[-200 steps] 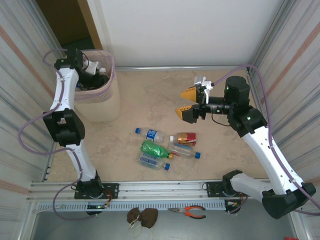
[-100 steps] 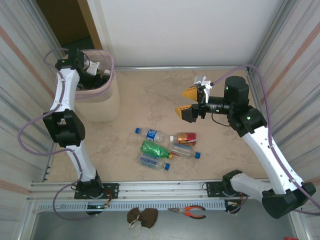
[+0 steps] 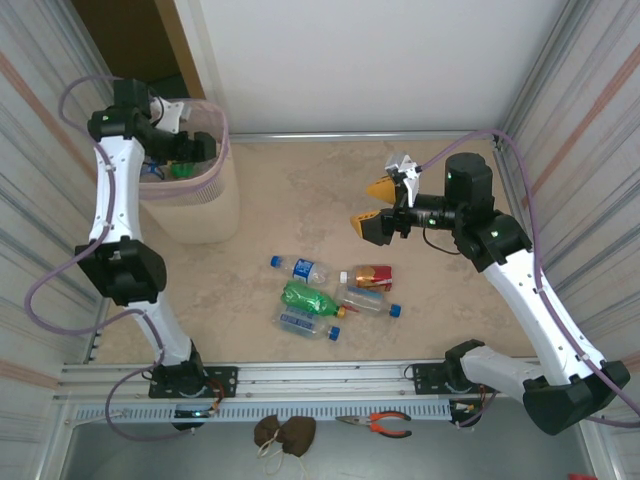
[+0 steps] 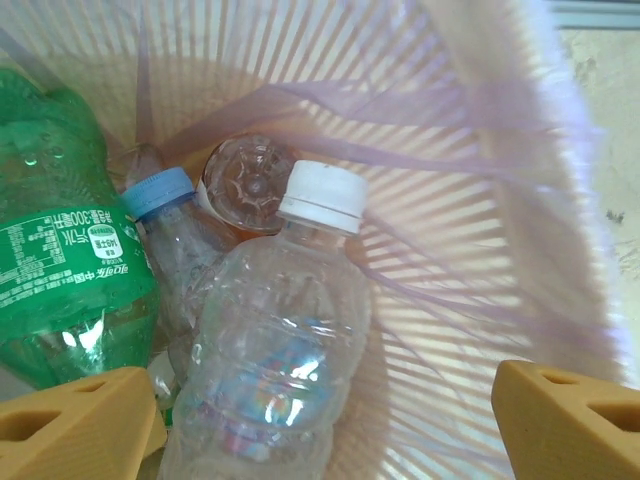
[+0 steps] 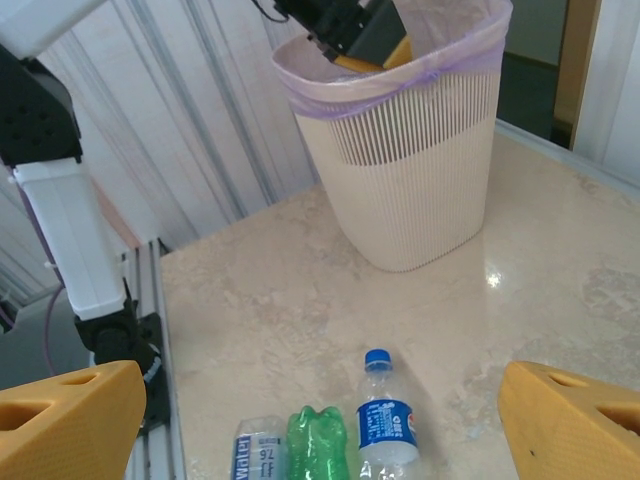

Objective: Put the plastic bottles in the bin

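The pale pink bin stands at the far left, and my left gripper hangs open in its mouth. In the left wrist view, between the open left gripper's fingers, lie a clear white-capped bottle, a green bottle and a blue-capped bottle against the ribbed bin wall. Several bottles lie mid-floor: a blue-capped one, a green one, a red-labelled one. My right gripper hovers open above and right of them, holding nothing. The right wrist view shows the blue-capped bottle, the green bottle and the bin.
Corrugated metal walls close in both sides and a white panel stands at the back. An aluminium rail runs along the near edge. Orange-handled pliers and a brown object lie beyond it. Bare marble floor lies between bin and right gripper.
My left arm has swung its wrist up and to the left over the bin, and green now shows inside the rim. The right arm has barely moved.
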Controlling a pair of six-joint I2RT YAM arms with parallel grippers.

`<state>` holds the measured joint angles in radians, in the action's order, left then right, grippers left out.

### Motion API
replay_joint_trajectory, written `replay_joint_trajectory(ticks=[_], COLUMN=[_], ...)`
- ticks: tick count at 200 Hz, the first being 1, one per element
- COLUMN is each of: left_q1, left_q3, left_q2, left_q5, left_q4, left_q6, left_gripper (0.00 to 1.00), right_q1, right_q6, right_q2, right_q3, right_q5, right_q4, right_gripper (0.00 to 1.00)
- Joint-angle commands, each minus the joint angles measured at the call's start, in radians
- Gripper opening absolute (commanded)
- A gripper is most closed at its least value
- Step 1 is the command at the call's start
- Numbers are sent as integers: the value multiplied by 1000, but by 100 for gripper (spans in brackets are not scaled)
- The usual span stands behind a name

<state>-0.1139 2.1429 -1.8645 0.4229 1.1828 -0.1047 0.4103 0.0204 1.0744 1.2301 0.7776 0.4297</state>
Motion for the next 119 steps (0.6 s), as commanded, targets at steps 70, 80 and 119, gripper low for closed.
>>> replay_joint_trajectory(ticks=[70,80,119], left_q1=[84,126,302], left_q3=[97,98,45], left_q2=[166,176,202], left_q5=[34,2,-123], left_q4=[96,112,164], left_q6=[-11,-28,-60], left_gripper=[76,76,75], right_q1=[-3,-3,-5], right_q6=[45,49,81], right_q2=[-11,-10,-7], right_q3=[-4,-6,-6], right_q5=[-29,-34,-78], right_q4=[44,50,92], right_gripper=[89,89,89])
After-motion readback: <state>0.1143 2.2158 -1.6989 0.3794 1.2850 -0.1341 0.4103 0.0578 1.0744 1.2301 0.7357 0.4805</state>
